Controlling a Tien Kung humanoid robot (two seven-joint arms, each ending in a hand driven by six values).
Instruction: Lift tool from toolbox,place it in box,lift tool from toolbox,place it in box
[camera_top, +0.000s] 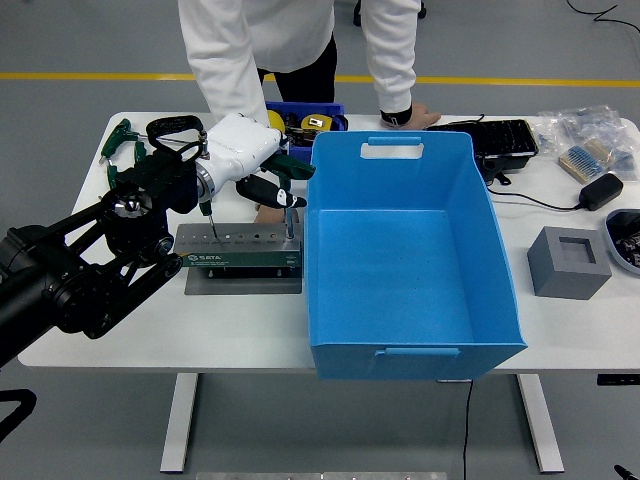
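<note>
Standing white table (420, 385) (cluttered) | grey floor (80, 40) | yellow line (90, 76)

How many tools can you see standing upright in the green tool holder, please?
2: one tool near the tool holder's left end, another at its right end under the left hand. Others may be hidden.

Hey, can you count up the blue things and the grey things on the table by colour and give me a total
Blue: 2, the big blue bin and the small blue tray behind it, near the robot hand.
Grey: 3, the grey foam block at the right, the grey tool holder on its plate and the grey bowl at the right edge.
Total: 5
</note>
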